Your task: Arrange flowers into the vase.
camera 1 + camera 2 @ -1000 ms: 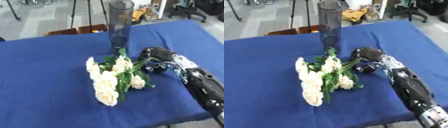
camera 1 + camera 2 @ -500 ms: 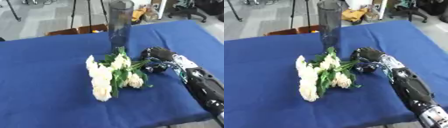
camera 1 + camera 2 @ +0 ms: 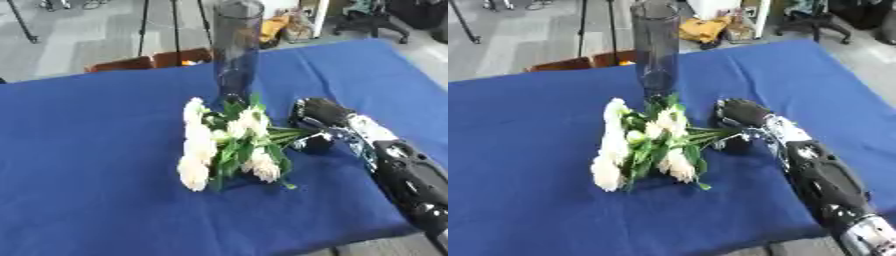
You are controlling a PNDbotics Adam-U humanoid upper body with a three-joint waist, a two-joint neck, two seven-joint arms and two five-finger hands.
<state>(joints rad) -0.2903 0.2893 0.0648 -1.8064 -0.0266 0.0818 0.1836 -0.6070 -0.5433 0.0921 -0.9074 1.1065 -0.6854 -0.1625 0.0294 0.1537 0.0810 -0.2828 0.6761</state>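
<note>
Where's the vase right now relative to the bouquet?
The vase stands upright at the far middle of the blue table, just behind the white flowers, whose stems the right hand grips.

Vase [image 3: 236, 47] stands just behind flowers [image 3: 226, 142].

Flowers [image 3: 226, 145] lying on the table [image 3: 87, 150], just left of the right hand [image 3: 317, 116] at their stems; vase [image 3: 235, 50] upright behind-left of it
</note>
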